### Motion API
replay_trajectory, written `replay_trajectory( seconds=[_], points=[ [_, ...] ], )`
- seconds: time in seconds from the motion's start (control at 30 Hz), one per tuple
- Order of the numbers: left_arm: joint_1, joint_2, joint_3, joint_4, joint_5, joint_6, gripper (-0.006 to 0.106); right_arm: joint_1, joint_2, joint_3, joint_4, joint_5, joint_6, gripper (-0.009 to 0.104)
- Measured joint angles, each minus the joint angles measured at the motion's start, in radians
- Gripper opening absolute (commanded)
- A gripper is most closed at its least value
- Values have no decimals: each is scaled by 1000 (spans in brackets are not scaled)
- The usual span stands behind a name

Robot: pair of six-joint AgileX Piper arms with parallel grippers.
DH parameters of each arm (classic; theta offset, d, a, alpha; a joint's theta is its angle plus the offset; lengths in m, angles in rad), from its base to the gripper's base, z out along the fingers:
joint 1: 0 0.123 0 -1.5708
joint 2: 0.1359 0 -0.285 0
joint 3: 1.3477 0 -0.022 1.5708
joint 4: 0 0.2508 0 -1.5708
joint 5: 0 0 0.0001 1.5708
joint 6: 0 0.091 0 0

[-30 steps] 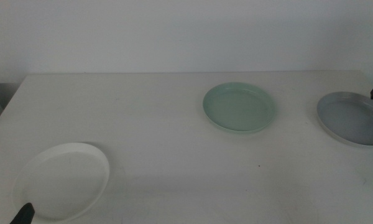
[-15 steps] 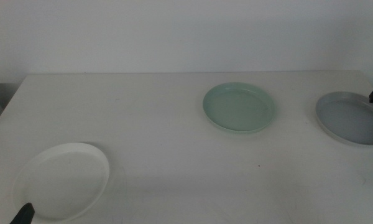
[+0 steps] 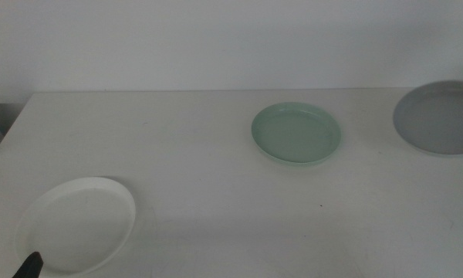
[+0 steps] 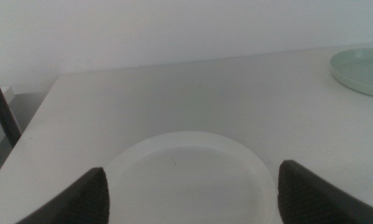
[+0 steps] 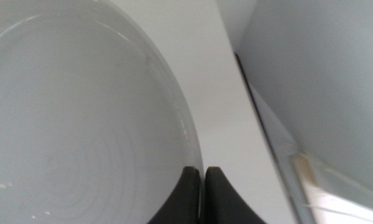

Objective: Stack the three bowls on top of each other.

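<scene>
Your right gripper (image 5: 201, 186) has its jaws pinched tight on the rim of the grey-blue bowl (image 3: 440, 117), one jaw inside the rim, one outside, almost no gap between them. In the middle view that bowl sits at about 2 o'clock, tilted with its inside facing the camera and cut off by the frame edge; the gripper itself is out of that view. The bowl's inside is bare, faint rings only.

Your left gripper (image 4: 189, 190) has its jaws spread wide, gripping nothing, one tip to each side of the white bowl (image 4: 186, 174) near its closest rim. Only a dark tip of it shows at about 7 o'clock in the middle view, well above the white bowl's near edge. White bowl is flat on the table (image 3: 201, 154) at 8 o'clock, nothing in it.

The pale mint green bowl (image 3: 296, 133) lies flat just right of centre, toward 1 o'clock, nothing in it, well apart from the other two.

Table is white and matte. Plain pale wall (image 3: 216, 38) behind it at 12 o'clock. A dark upright bar (image 4: 3, 106) stands off the table's left edge in the left wrist view.
</scene>
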Motion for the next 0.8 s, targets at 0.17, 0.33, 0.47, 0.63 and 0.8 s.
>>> replay_trajectory(
  seconds=[0.17,0.33,0.47,0.63,0.8],
  points=[
    [0,0,0,0,0,0,94,20,-212,154,114,-2,-19,-1],
    [0,0,0,0,0,0,94,94,-382,287,185,-11,-33,-1],
    [0,0,0,0,0,0,94,190,-462,390,198,-12,-33,-1],
    [0,0,0,0,0,0,94,324,-477,479,208,-13,-33,-1],
    [0,0,0,0,0,0,94,429,-476,549,209,-40,-33,-1]
  ],
)
